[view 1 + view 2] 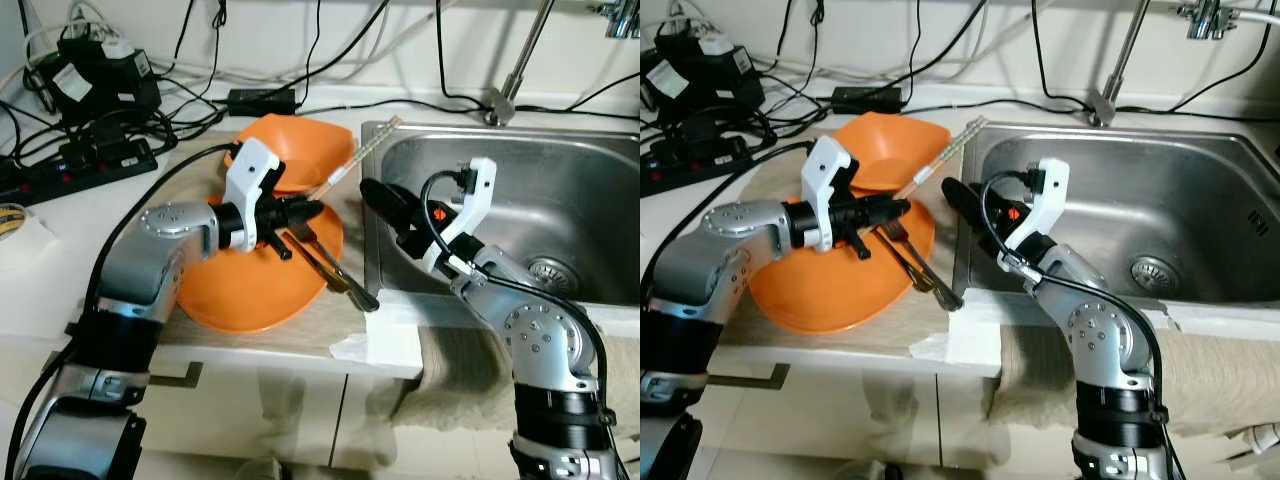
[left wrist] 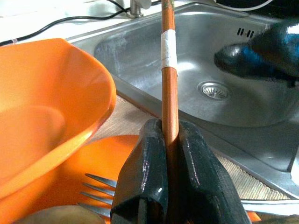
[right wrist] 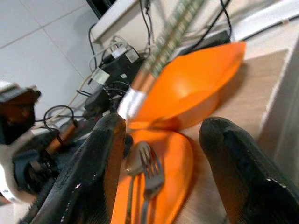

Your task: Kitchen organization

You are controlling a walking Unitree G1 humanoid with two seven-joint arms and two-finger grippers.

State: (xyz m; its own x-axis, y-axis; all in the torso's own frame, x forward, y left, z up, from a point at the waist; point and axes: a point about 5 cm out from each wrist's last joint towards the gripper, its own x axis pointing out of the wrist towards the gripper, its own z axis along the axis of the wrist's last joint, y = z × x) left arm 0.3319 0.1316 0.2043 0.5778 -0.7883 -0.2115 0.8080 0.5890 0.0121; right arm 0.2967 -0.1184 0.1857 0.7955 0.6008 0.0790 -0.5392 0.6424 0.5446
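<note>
Brushed steel sink (image 1: 560,190), glossy orange plastic bowl (image 1: 290,145), metal fork (image 1: 902,248)

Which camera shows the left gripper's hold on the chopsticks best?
The left wrist view: the left gripper clamps the chopsticks up close. Both eye views show the grip small, from the side; the right wrist view blurs the sticks.

No words or numbers can be read here. The white stickers on the black power boxes (image 1: 88,72) are too blurry.

Light: bright, even, soft shadows | Glare: sink (image 1: 560,200) steel, toward 2 o'clock | Blur: right wrist view smeared; head views sharp
</note>
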